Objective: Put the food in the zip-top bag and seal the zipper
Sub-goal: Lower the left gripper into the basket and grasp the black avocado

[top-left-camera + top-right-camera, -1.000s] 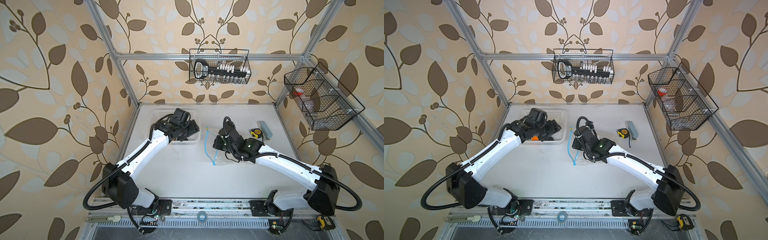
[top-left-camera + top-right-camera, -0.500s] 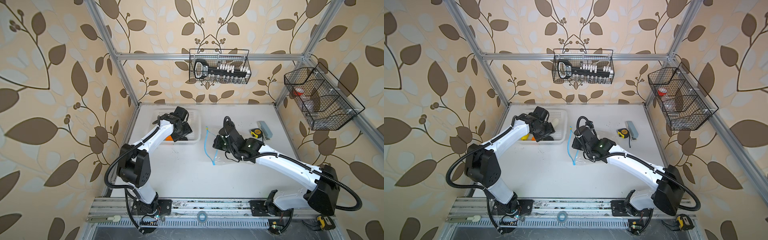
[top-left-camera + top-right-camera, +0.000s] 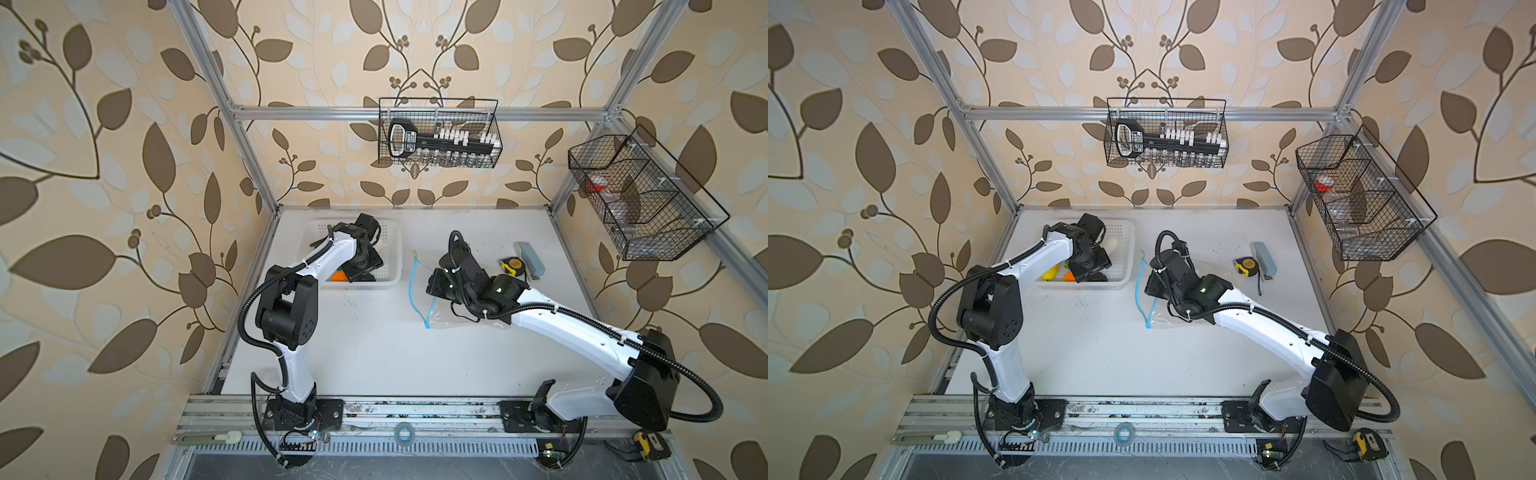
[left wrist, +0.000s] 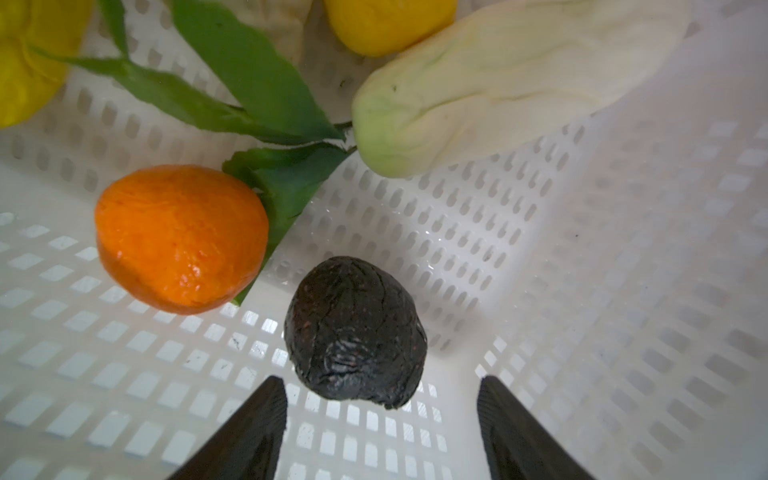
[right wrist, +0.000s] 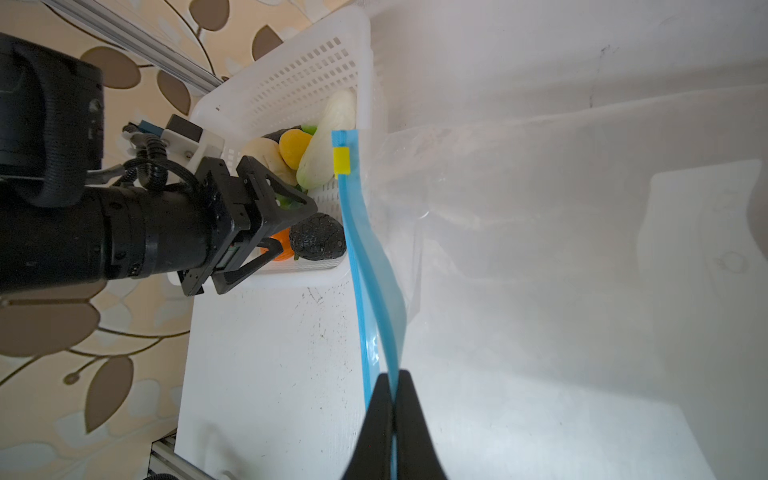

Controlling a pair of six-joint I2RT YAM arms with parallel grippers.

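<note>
Glossy orange point(image 4: 178, 237), wrinkled dark avocado point(image 4: 355, 332), perforated plastic basket point(image 4: 561, 291)

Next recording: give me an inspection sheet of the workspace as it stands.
Surface: white tabletop, scuffed with dark specks.
Job's things: zip-top bag lies on the table, no food seen inside; avocado, orange, pale cucumber, lemon and green leaf sit in the white basket.
Clutter: tape measure and grey block beyond the bag.
Hands: left hand open, aimed at the avocado; right hand shut on the zipper, holding one lip up.
Cables: black conduits loop off both arms; snags nothing seen.
Surroundings: two wire wall baskets, leaf wallpaper.
</note>
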